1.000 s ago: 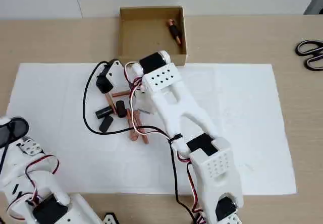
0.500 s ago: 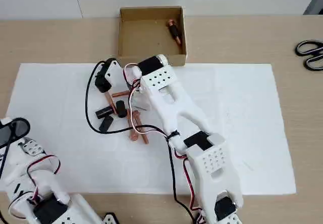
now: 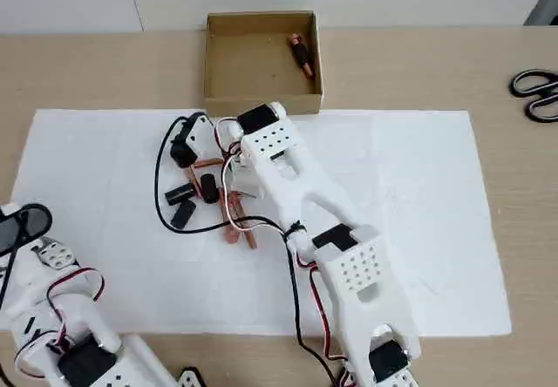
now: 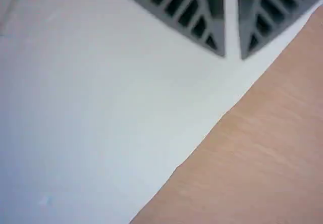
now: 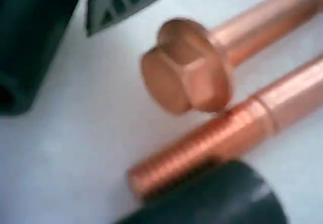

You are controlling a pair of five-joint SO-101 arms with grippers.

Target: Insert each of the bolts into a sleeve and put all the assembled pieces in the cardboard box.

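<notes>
cardboard box stands on the tabletop and holds one assembled piece, a bolt in a dark sleeve, lying by one side wall. a white sheet runs from the box's near wall outward. near that wall, on the sheet, loose copper bolts and black sleeves lie in a cluster, some touching. right gripper sits low over the box-side edge of the cluster; whether it is parted or closed cannot be told. its wrist view shows a hex bolt head just beside a threaded bolt shank, which lies against a black sleeve. left gripper is well apart from the box, at the sheet's edge beside bare tabletop. its fingers are drawn together with a thin slit between, clamped on nothing. scissors lie on the tabletop well apart from the box.
</notes>
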